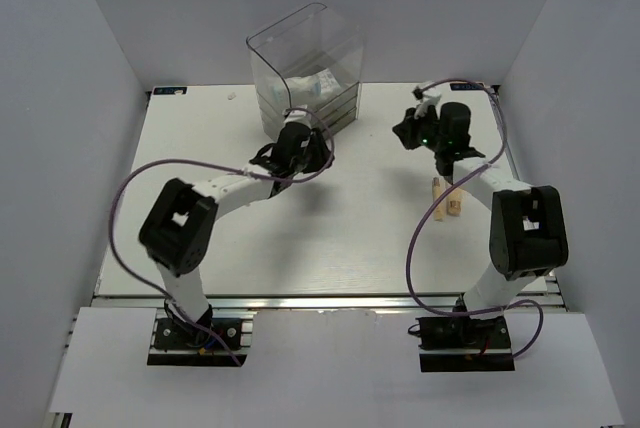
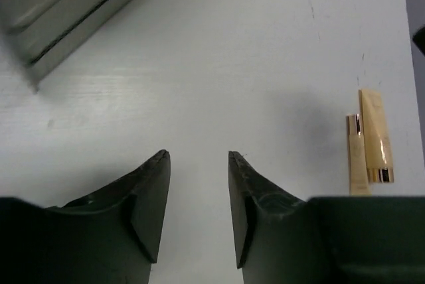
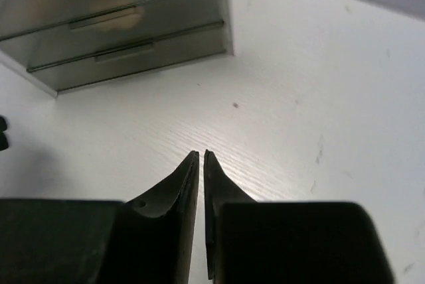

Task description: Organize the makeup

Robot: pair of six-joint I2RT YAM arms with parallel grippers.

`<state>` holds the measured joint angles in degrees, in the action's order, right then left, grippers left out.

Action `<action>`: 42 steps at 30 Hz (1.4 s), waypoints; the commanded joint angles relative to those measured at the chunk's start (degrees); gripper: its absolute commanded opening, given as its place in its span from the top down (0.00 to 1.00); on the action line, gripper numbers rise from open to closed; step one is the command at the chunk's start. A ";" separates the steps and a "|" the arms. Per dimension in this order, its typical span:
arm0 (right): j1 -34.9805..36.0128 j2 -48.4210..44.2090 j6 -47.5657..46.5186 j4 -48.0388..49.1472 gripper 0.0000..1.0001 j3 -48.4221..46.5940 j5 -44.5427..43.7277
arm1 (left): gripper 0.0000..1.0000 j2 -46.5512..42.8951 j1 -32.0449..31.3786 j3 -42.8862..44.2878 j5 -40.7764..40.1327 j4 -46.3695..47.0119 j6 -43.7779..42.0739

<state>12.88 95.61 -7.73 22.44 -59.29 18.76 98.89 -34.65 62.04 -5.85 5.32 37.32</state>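
Makeup is filling neither gripper: the left gripper (image 2: 198, 156) is hanging spread and empty, the right gripper (image 3: 201, 156) is sitting pinched shut on nothing. Beyond, the beige stick (image 2: 356, 154) and beige tube (image 2: 376, 138) are lying side by side on the table (image 2: 265, 65); grasping one likely means straddling its width squarely.

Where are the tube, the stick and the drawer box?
beige tube (image 2: 376, 131): left wrist view, middle of its body.
slim beige stick (image 2: 356, 159): left wrist view, its lower shaft.
clear drawer box (image 3: 153, 44): right wrist view, a drawer front.
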 commanded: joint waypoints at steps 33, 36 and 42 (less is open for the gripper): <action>6.71 42.90 62.57 10.97 0.47 -35.01 14.90 | 0.27 -43.87 -2.79 -19.68 -17.09 -19.91 7.41; 6.80 45.18 62.92 10.26 0.47 -38.70 13.85 | 0.27 -44.05 -2.70 -19.41 -17.44 -21.23 7.77; 7.24 47.82 64.59 9.73 0.48 -42.40 11.38 | 0.27 -43.17 -2.79 -17.83 -17.53 -23.69 7.68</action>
<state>19.94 141.64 55.11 29.78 -98.19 33.26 56.16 -37.30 41.85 -22.11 -16.43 44.51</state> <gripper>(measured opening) 0.520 0.728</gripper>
